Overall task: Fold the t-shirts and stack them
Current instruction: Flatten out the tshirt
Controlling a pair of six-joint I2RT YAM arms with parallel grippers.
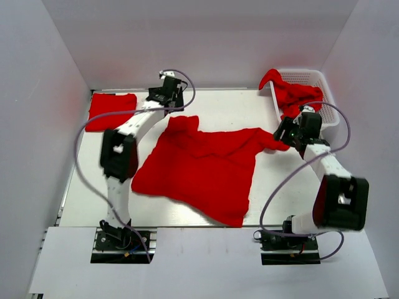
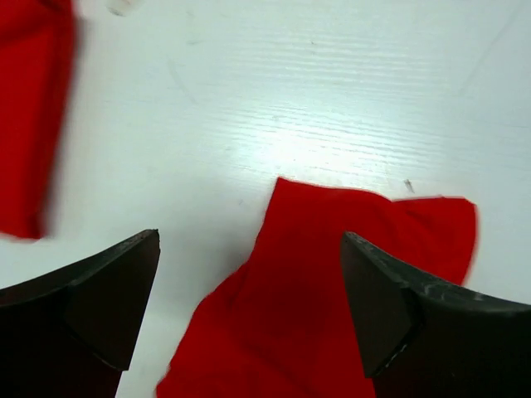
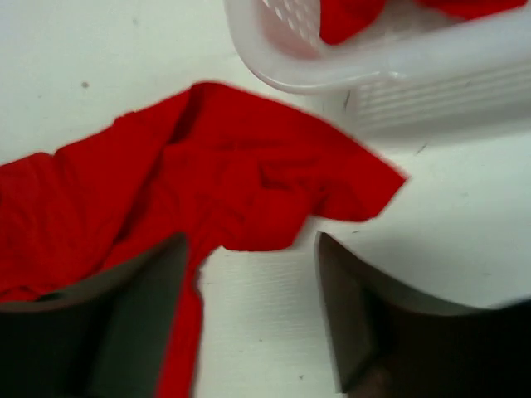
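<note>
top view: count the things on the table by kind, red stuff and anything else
folded shirt: 1
spread shirt: 1
basket: 1
red heap in it: 1 (cannot tell how many shirts it holds)
total: 4

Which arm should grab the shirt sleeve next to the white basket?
Right. The right arm holds open jaws just over that sleeve, beside the basket. The left arm hangs over the other sleeve, across the shirt.
</note>
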